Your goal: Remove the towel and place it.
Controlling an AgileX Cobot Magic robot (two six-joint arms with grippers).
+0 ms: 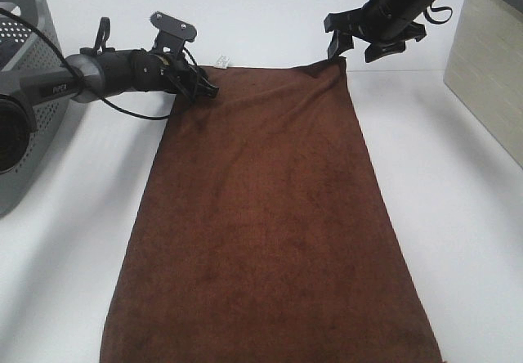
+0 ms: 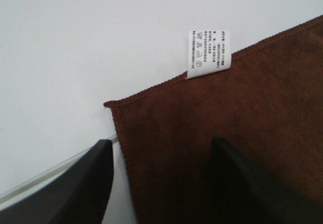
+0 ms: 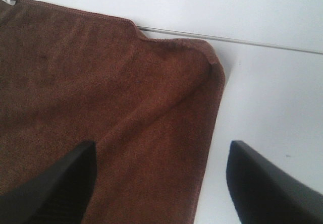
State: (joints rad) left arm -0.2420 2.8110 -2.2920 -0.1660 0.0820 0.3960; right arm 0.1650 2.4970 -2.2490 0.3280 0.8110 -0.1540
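Dark brown rectangular terry towel (image 1: 265,216) laid flat on white counter (image 1: 458,216).
Left gripper (image 2: 159,183) and right gripper (image 3: 159,183) are positioned at the far corners, jaws apart; nothing is gripped.

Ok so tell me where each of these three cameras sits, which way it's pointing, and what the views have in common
Exterior high: mounted above, facing down on the towel spread on the white table; left gripper and right gripper both show at its far corners.
Left wrist: on the left arm, facing the towel corner by the white tag; both open fingers show.
Right wrist: on the right arm, facing the other, slightly rumpled corner; open fingers straddle the edge.
Shared: the towel in all views, and the tag.
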